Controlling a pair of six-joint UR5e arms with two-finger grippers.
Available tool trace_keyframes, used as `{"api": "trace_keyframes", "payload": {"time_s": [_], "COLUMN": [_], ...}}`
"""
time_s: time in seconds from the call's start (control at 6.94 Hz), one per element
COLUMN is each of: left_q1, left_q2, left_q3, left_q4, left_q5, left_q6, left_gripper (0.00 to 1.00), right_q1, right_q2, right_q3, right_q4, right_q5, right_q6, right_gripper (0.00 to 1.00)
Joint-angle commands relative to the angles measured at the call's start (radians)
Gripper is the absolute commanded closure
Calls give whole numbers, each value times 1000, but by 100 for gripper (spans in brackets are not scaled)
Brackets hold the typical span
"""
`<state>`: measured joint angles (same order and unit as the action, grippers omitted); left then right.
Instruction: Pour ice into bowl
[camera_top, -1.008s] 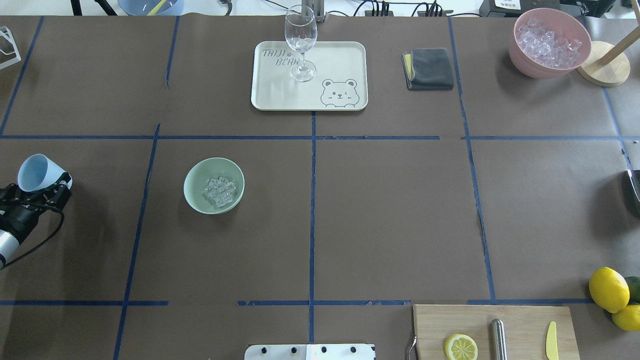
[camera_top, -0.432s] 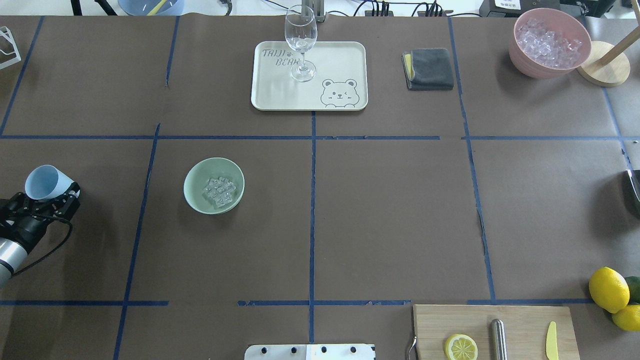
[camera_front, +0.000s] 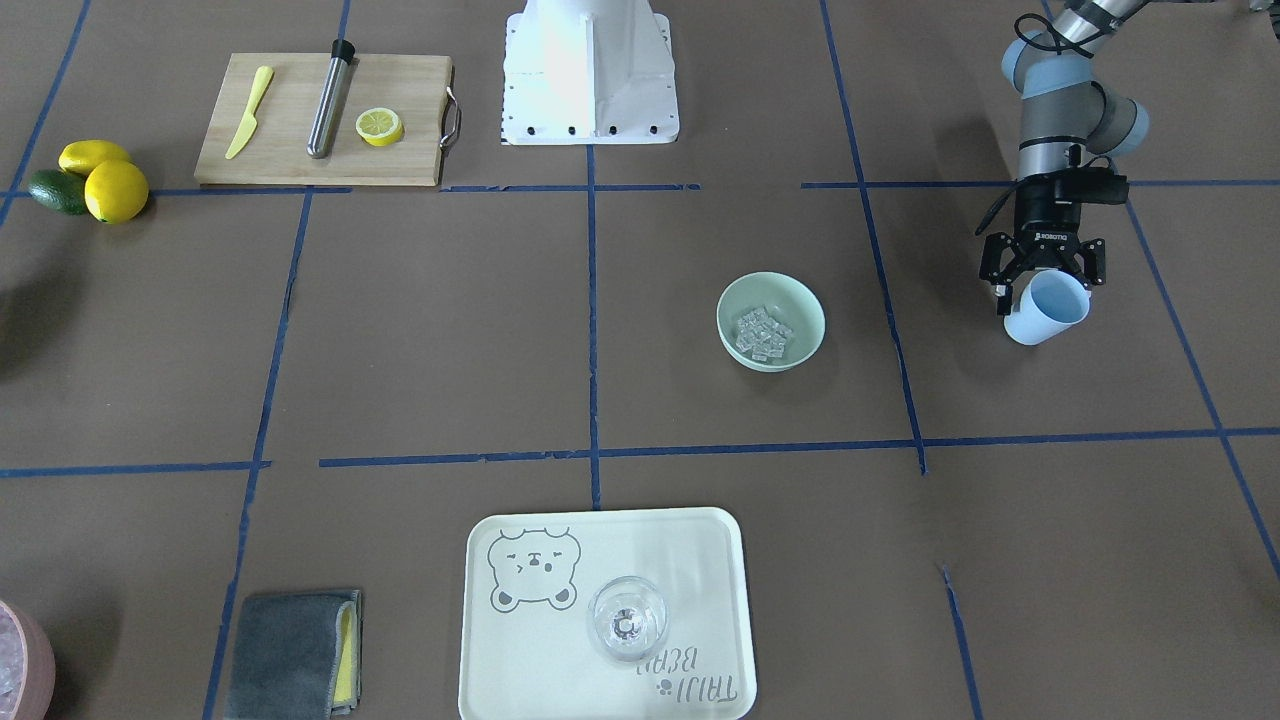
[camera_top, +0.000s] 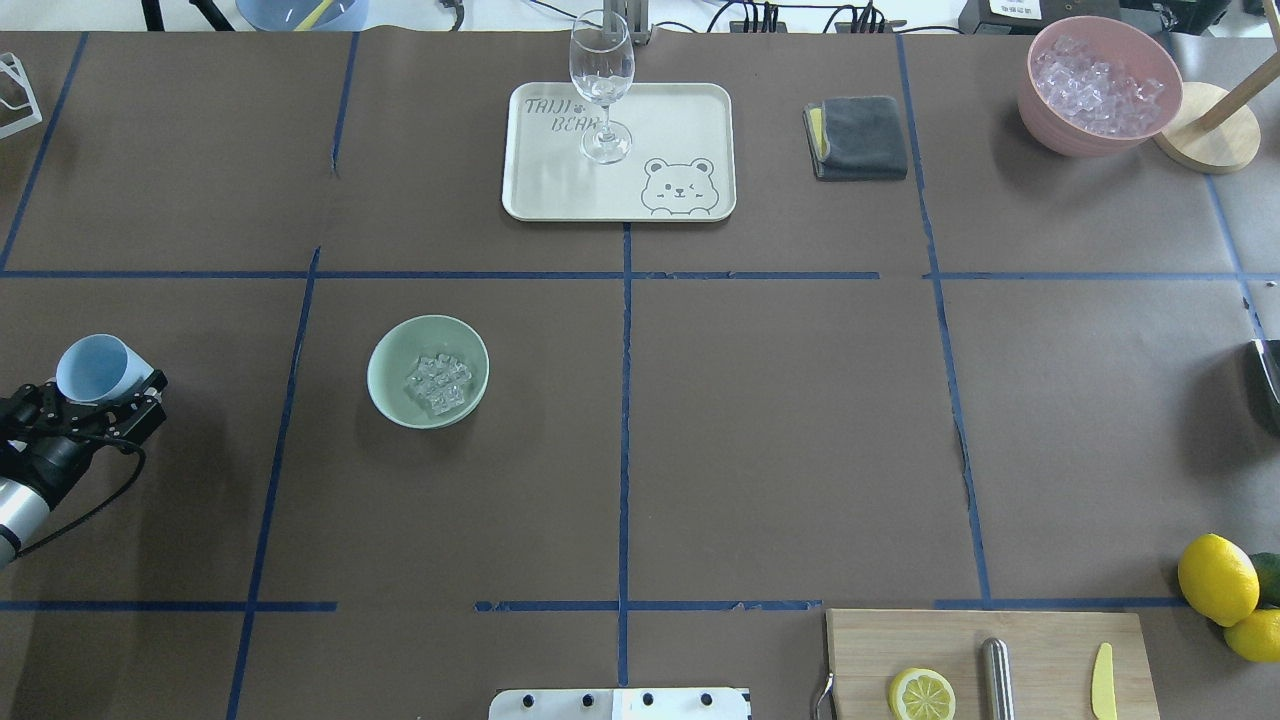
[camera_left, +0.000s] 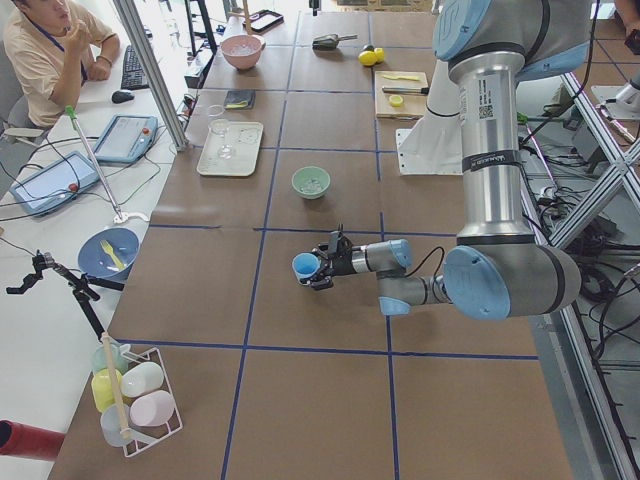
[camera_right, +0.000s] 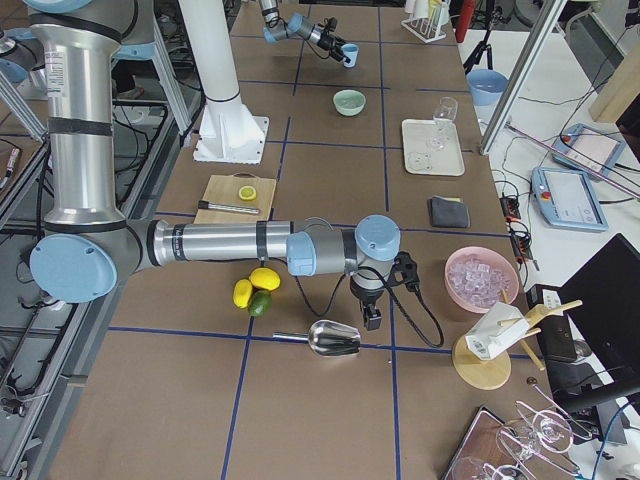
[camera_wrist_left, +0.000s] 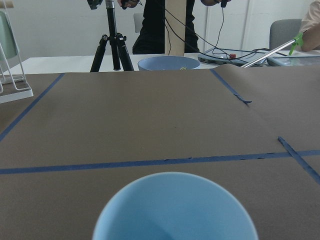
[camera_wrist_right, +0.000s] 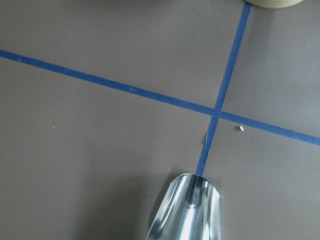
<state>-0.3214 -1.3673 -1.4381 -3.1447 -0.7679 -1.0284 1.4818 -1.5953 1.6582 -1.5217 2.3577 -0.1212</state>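
Left gripper (camera_top: 104, 393) pinches an empty pale-blue cup (camera_top: 94, 367). The ice (camera_top: 438, 384) lies in the mint-green bowl (camera_top: 386, 360), well apart toward table centre; this arm is nearer. Right gripper (camera_right: 371, 321): grip cannot be told.

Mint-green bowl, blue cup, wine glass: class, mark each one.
mint-green bowl (camera_top: 392, 372), overhead view, bare inner wall
blue cup (camera_top: 92, 368), overhead view, inside its mouth
wine glass (camera_top: 601, 70), overhead view, upper rounded part
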Motion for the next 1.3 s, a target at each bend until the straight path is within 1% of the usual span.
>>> {"api": "trace_keyframes", "payload": {"time_s": [0.0,0.29,0.43,0.58,0.86,1.01,1.15], "left_q1": [-16,-71,-126,-192,-388,-518,-662], "left_q2": [31,78,82,83,83,80,79], "left_q3": [-18,-63,-86,-113,-127,-128,-149], "left_q4": [-110,-115,-115,-115,-89,-33,59], "left_q5": [-80,-141,-181,-258,-533,-717,-922], "left_q6": [120,128,195,249,420,521,621], "left_gripper": [0,0,0,0,0,0,0], "right_q1": [1,1,0,0,1,2,0], "right_q2": [0,0,0,0,2,3,3], "right_q3": [2,3,3,3,6,6,8], "right_q4": [0,0,0,0,0,0,0], "right_q5": [0,0,0,0,0,0,0], "right_q6": [2,2,2,2,2,2,2], "right_gripper": [0,0,0,0,0,0,0]}}
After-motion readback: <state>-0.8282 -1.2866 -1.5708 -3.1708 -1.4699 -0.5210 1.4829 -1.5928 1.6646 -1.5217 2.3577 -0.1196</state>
